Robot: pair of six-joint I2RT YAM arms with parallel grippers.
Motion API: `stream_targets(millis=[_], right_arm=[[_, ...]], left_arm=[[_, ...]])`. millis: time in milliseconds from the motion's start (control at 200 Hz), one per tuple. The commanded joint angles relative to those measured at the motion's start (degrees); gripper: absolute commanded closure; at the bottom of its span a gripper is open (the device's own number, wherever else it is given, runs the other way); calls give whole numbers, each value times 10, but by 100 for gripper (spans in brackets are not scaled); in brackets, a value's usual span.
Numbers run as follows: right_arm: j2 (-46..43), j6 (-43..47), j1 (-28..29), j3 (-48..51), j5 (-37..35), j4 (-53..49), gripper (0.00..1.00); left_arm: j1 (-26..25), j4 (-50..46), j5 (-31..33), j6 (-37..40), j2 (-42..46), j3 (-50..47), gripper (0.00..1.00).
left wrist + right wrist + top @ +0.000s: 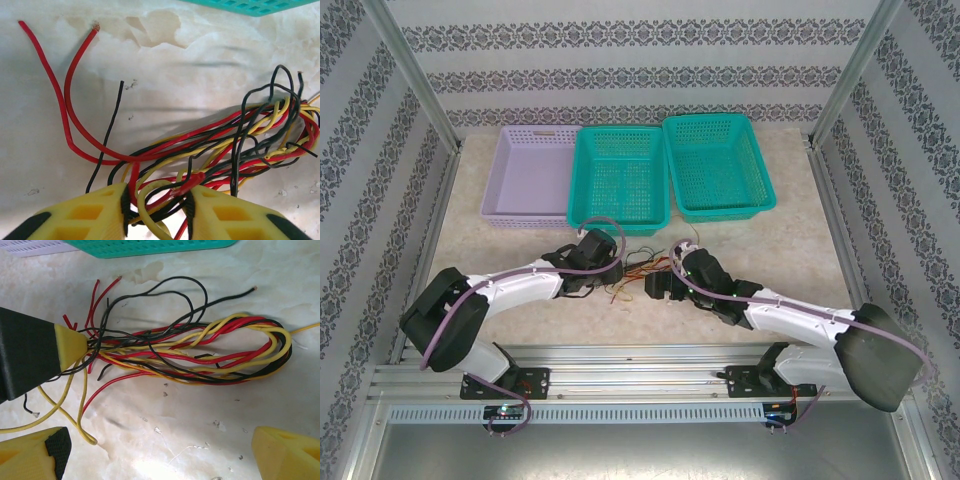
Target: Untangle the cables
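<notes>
Cables (640, 268): a loose bunch of thin red, yellow and black wires lying on the desk (790, 255), between the two claws and just in front of the middle teal basket (620, 132).
Lie of the bunch: in the right wrist view the wires run side by side in one long loop, crossing and twisting over each other. Several free ends splay out clear of the mass.
Left claw (157, 202): set over one end of the bunch, jaws part-way apart, with red, yellow and black wires running between them. Whether the pads already pinch cannot be told.
Right claw (160, 452): released, jaws wide with nothing between them, hovering just beside the loop.
Weight: judged very light, so the load on either arm is no concern.
Stiffness: bendy but not limp, holding sharp kinks as well as gentle curves. A lifted wire would probably trail and drag its neighbours along.
Surface: smooth insulation, likely to slide through the pads unless pinched firmly.
Fragility: probably low, though a hard pull could tighten the crossings into knots.
Where to hold: probably one wire at a time near a free end, for instance the red strands (65, 100) arcing away from the mass, while the other claw pins the bunch.
</notes>
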State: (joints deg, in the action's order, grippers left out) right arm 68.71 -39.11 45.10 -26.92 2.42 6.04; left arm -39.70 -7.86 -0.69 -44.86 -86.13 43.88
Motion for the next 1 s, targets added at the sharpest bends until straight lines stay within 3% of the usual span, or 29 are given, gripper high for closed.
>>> stream_targets(millis=[0, 375, 709, 994], right_arm=[[18, -5, -3, -9, 0, 12, 7], [84, -24, -9, -49, -41, -10, 7], [147, -79, -29, -84, -57, -23, 11], [186, -103, -27, -113, -49, -18, 25]], left_arm=[[-4, 16, 13, 11, -8, 2, 72], [-4, 36, -8, 2, 7, -24, 100], [-4, 80, -56, -27, 71, -82, 100], [-5, 111, -64, -40, 108, -114, 100]])
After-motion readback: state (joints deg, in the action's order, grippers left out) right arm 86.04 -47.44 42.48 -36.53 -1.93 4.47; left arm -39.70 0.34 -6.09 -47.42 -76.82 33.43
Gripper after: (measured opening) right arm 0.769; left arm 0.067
